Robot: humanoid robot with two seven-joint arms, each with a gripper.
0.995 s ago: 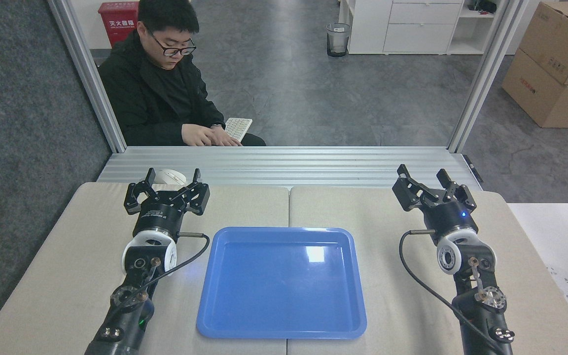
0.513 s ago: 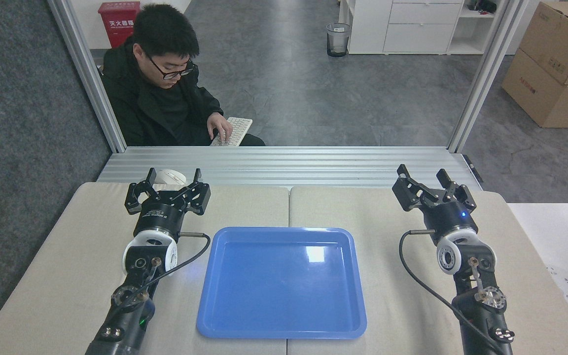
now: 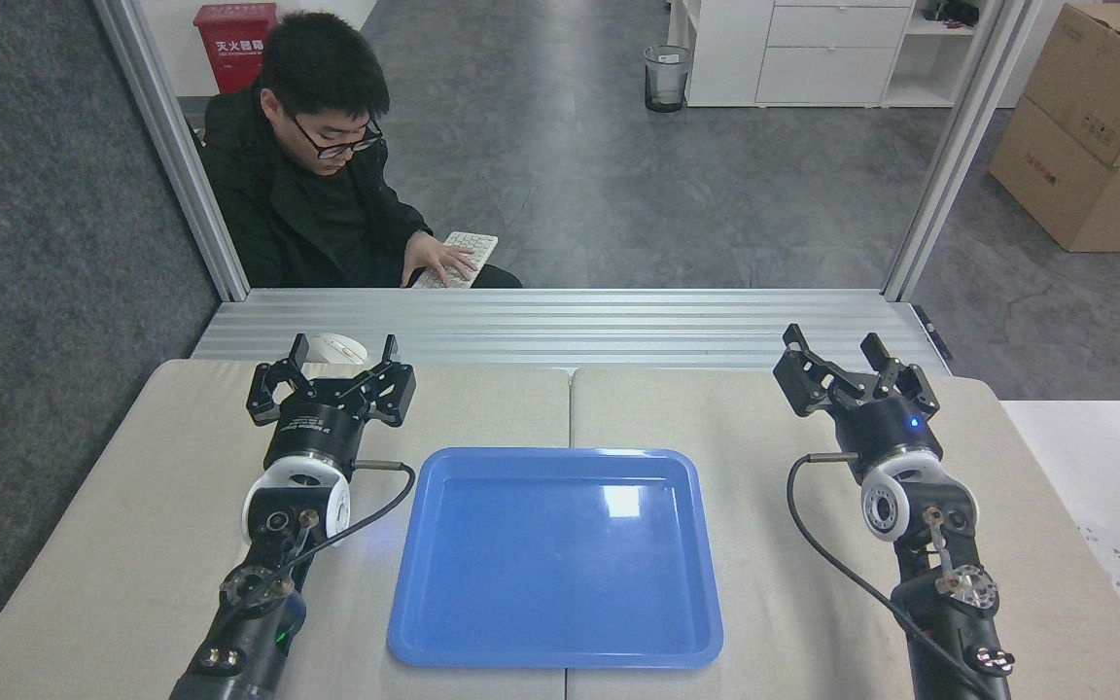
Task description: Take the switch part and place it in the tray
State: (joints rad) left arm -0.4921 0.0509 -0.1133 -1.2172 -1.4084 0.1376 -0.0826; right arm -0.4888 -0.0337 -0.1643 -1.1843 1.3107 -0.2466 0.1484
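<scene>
The blue tray [image 3: 443,622] lies flat in the middle of the beige table with nothing in it. The switch part is out of view. My left gripper [image 3: 343,347] hovers open at the table's far left, its fingers spread either side of a white computer mouse [image 3: 336,350] that lies behind it. My right gripper [image 3: 837,346] is open at the far right, with nothing between its fingers. Both grippers are well apart from the tray.
A person [image 3: 317,185] sits beyond the aluminium rail [image 3: 560,326], one hand on a white keyboard [image 3: 458,258]. Metal frame posts rise at the left [image 3: 171,146] and the right [image 3: 949,146]. A white surface [image 3: 1104,476] adjoins the table's right side.
The person bent lower and shifted a hand on the keyboard. My left gripper stayed put; the right arm and the tray have not moved.
</scene>
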